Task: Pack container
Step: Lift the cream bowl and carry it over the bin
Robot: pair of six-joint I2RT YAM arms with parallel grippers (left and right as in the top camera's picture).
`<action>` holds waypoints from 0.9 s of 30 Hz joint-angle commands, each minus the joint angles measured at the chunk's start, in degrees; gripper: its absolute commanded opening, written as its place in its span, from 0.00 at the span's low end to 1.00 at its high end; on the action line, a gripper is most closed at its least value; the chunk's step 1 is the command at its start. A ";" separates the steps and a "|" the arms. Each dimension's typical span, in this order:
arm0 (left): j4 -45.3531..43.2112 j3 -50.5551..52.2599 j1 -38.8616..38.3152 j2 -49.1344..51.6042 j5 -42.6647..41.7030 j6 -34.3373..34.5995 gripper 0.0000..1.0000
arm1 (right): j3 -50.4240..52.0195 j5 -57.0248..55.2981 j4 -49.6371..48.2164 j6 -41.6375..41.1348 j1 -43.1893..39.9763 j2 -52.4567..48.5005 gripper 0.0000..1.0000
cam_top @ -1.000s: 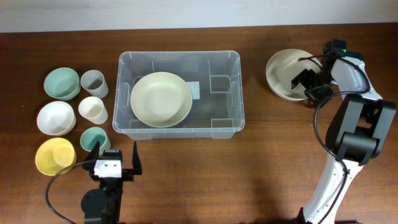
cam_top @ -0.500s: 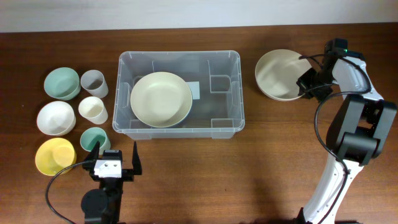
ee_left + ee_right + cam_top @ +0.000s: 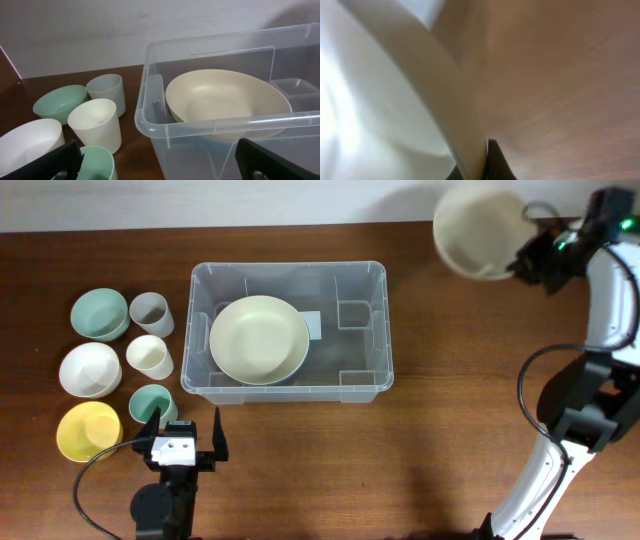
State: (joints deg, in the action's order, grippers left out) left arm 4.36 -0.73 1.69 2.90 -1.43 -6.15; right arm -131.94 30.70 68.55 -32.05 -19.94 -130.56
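The clear container [image 3: 357, 376] stands mid-table with a cream bowl [image 3: 259, 340] lying in its left half. A second cream bowl [image 3: 478, 230] hangs tilted in the air at the back right. My right gripper [image 3: 530, 258] is shut on its rim. In the right wrist view that rim [image 3: 435, 90] runs down between the dark fingers [image 3: 493, 160]. My left gripper [image 3: 184, 427] stands open near the front left, nothing between its fingers. In the left wrist view the container wall [image 3: 210, 130] and its bowl [image 3: 227, 102] lie ahead of the left gripper [image 3: 160, 162].
Left of the container sit a green bowl [image 3: 99, 313], a white bowl [image 3: 89, 369] and a yellow bowl [image 3: 88, 430]. Beside them stand a grey cup [image 3: 151, 313], a cream cup [image 3: 149, 356] and a teal cup [image 3: 152, 403], the last just ahead of the left fingers.
My right gripper shut on the rim of the cream bowl at the right and raised it off the table toward the back. The left arm has not moved.
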 commanded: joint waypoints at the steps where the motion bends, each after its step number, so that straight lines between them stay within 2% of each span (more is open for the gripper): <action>1: 0.26 0.22 0.35 0.00 0.37 0.55 1.00 | -10.54 9.84 5.79 7.54 5.84 7.52 0.04; 5: 0.26 0.22 0.35 0.00 0.37 0.52 1.00 | -15.47 8.09 11.19 15.34 16.17 9.31 0.04; 11: 0.26 0.22 0.35 0.00 0.37 0.55 1.00 | -13.29 -8.13 12.02 14.14 34.84 7.41 0.04; 15: 0.26 0.22 0.35 0.00 0.37 0.52 1.00 | -9.79 -12.07 9.35 11.47 43.25 4.90 0.04; 21: 0.26 0.22 0.35 0.00 0.37 0.55 1.00 | -2.80 -12.28 3.30 6.29 48.48 2.64 0.04; 27: 0.26 0.22 0.35 0.00 0.37 0.52 1.00 | 5.92 -9.31 -3.32 4.17 49.68 2.62 0.04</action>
State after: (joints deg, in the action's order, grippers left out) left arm 4.36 -0.73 1.69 2.90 -1.43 -6.15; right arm -128.86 19.94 67.09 -25.36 29.32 -128.33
